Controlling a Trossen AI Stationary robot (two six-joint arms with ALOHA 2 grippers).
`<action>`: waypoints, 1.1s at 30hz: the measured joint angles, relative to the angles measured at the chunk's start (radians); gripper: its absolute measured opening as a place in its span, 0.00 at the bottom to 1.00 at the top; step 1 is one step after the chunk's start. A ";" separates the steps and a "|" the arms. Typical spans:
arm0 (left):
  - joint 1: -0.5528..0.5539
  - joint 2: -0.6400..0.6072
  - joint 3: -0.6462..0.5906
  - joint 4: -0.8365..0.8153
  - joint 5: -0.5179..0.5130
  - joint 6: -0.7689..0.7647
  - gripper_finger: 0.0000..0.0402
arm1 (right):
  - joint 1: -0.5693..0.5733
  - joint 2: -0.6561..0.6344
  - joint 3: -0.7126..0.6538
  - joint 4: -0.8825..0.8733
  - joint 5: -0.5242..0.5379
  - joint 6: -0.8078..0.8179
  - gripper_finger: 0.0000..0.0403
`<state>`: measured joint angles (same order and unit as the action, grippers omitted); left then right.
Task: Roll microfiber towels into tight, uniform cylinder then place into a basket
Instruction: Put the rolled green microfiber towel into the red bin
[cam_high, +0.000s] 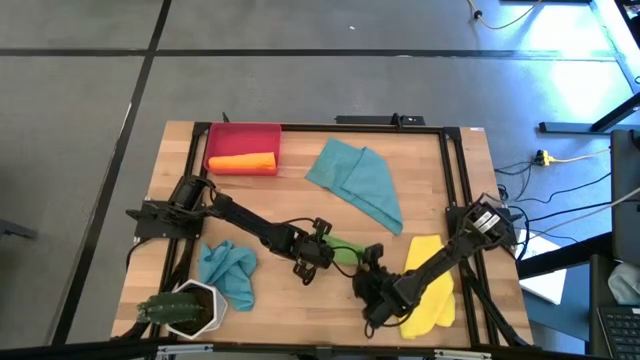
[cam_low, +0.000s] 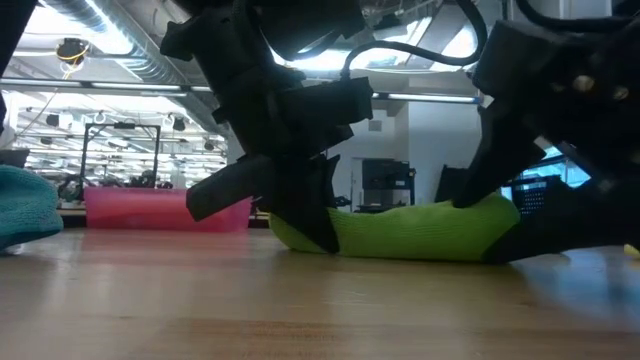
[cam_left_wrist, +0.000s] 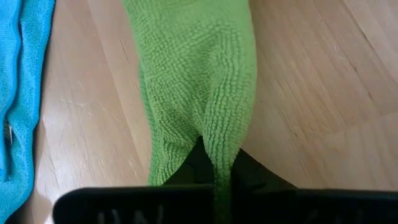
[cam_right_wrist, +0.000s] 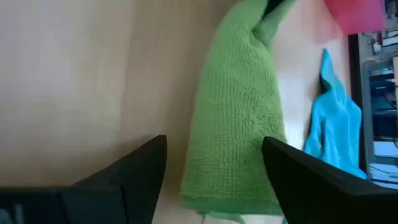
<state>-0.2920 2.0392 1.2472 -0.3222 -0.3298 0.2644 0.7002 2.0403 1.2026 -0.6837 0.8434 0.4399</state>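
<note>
High view: an orange roll (cam_high: 242, 162) is already laid in the red basket (cam_high: 243, 138) at 11 o'clock; the green towel (cam_high: 345, 252) is stretched between both pincers near 6 o'clock.

Low view: it lies rolled on the table (cam_low: 300, 310).

Left wrist view: the left pincer (cam_left_wrist: 214, 186) is clamped on its end.

Right wrist view: the right pincer (cam_right_wrist: 214, 163) is spread around it (teal and yellow towels remain unrolled)
</note>
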 joint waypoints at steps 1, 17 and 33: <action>0.000 0.000 0.000 0.000 0.000 0.000 0.00 | -0.003 0.000 0.000 -0.010 -0.001 0.004 0.66; 0.000 0.000 0.000 0.000 0.003 0.000 0.00 | -0.045 0.000 0.000 -0.061 -0.035 0.002 0.50; 0.014 -0.060 -0.004 -0.079 -0.023 0.050 0.00 | -0.134 -0.020 0.000 -0.115 -0.020 -0.021 0.05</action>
<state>-0.2784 1.9793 1.2430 -0.4014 -0.3531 0.3145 0.5664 2.0201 1.2030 -0.7987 0.8229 0.4185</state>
